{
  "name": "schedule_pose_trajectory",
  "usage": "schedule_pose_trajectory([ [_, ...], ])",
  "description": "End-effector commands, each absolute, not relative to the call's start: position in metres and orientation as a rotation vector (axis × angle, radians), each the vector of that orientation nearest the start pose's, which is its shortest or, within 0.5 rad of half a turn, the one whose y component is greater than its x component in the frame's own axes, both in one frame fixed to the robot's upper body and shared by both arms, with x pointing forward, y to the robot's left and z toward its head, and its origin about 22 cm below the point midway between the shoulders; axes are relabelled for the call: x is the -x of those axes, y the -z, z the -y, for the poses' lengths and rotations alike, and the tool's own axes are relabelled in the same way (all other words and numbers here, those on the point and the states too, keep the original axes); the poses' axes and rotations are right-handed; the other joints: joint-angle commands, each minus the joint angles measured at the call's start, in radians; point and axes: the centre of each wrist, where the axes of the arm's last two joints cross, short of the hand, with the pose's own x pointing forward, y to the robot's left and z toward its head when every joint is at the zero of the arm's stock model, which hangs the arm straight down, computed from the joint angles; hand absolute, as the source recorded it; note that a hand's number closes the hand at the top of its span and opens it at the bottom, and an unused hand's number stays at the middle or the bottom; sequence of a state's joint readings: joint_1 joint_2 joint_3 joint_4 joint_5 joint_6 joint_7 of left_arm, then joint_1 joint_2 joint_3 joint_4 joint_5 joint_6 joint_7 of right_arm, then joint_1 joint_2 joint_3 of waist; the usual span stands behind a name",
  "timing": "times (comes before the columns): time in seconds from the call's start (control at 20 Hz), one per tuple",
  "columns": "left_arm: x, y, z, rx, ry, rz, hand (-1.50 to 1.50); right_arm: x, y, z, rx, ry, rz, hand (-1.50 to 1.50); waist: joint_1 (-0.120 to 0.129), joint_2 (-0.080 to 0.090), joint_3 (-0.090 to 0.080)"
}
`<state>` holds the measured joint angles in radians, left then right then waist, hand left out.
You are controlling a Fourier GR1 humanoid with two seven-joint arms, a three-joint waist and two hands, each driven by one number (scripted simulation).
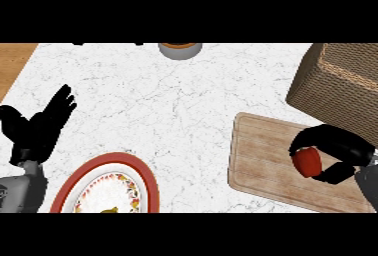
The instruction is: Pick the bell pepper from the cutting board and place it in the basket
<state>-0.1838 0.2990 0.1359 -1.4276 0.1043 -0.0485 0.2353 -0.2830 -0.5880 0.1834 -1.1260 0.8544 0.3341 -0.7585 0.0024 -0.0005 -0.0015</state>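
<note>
Curling our right hand [341, 150] round the red bell pepper [306, 162], we sit over the cutting board's [258, 160] right edge. Wicker basket [336, 80] stands just beyond; our left hand [40, 125] rests open, far left.

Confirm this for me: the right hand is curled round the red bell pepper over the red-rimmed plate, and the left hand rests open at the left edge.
Not quite. In the head view the right hand is curled round the red bell pepper over the wooden cutting board, not the red-rimmed plate, which lies at the lower left. The left hand does rest open at the left edge.
</note>
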Motion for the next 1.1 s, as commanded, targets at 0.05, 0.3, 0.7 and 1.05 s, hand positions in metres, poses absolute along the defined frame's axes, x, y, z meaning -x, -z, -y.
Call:
schedule_pose_trajectory([
  [0.05,-0.301,-0.055,-0.321,-0.203,0.066,1.381,0.0,-0.287,-0.001,0.331,0.179,-1.724,1.433,1.5,-0.005,0.0,0.001],
  [0.3,-0.297,-0.03,-0.315,-0.199,0.069,1.379,0.0,-0.285,0.02,0.308,0.253,-1.612,1.4,1.5,-0.01,0.0,0.001],
  [0.7,-0.292,-0.035,-0.325,-0.215,0.053,1.364,0.0,-0.287,0.029,0.196,0.528,-1.084,1.203,1.5,-0.031,-0.01,-0.003],
  [1.05,-0.3,-0.042,-0.314,-0.189,0.061,1.37,0.0,-0.265,0.002,0.154,0.488,-0.778,1.321,1.5,-0.001,-0.006,0.005],
])
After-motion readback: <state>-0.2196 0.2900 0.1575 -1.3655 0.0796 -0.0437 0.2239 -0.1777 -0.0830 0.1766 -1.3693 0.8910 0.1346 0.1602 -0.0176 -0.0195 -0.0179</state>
